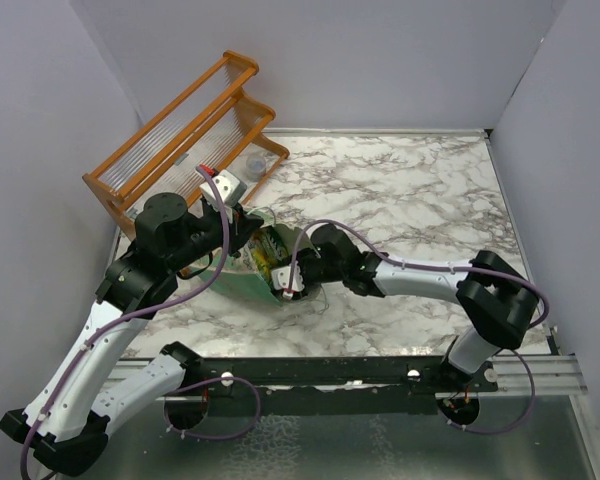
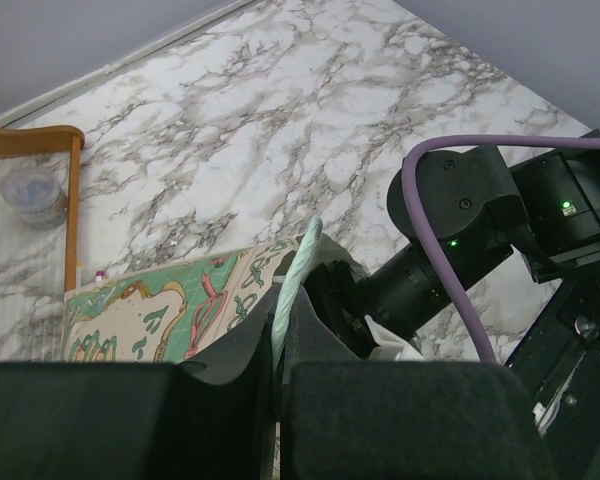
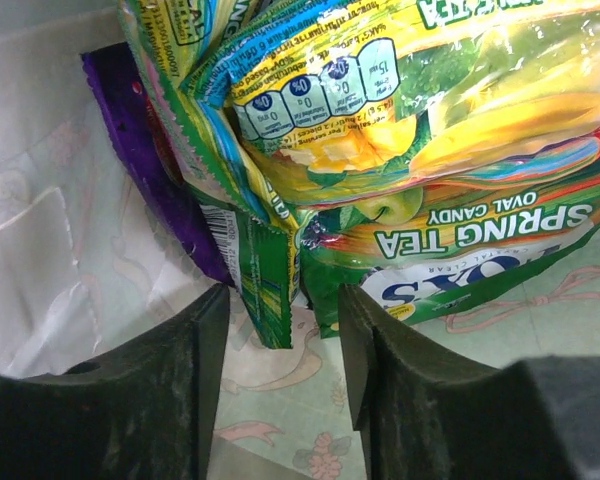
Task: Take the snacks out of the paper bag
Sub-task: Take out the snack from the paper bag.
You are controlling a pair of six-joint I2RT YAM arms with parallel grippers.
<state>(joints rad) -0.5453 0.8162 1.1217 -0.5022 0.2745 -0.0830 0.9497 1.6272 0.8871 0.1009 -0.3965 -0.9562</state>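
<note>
- Left gripper (image 2: 280,345) clamped on the paper bag's cord handle
- Right gripper (image 3: 280,320) inside the bag, jaws apart astride a green packet (image 3: 265,290) corner; snacks (image 3: 430,150) piled deeper inside
- Grasping step; next, probably pinch that corner and withdraw through the bag's mouth

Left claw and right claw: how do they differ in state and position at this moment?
The left claw is shut, pinching the cord handle of the paper bag; the right claw is open, with a corner of a green packet between its fingers. The left claw is at the bag's edge; the right claw reaches inside it. Both are black.
</note>
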